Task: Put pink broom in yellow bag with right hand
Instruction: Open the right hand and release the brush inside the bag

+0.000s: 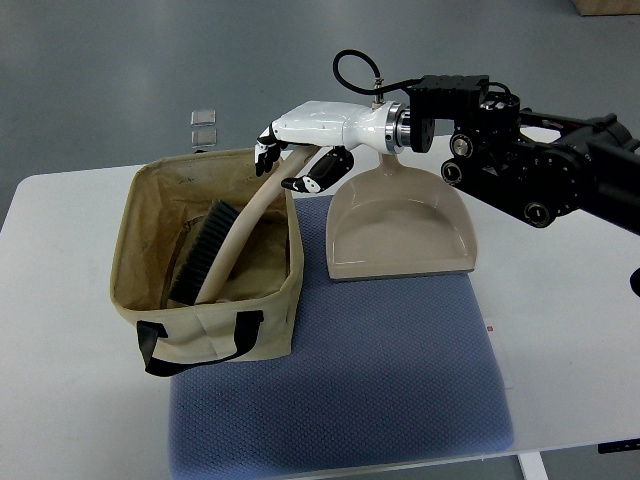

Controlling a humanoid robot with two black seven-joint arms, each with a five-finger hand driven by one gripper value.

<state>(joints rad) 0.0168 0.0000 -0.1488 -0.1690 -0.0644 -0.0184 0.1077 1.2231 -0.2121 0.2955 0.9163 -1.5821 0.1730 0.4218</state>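
The pale pink broom leans inside the yellow fabric bag, with its dark bristle head down on the bag's floor and its handle slanting up over the bag's far right corner. My right hand comes in from the right and sits at the top of the handle. Its fingers and thumb are curled around the handle's end. The bag stands open on the left part of the table, with black carry straps at its front.
A beige dustpan lies on a blue mat just right of the bag, under my right forearm. The white table carries everything. Two small clear blocks show beyond the table's far edge.
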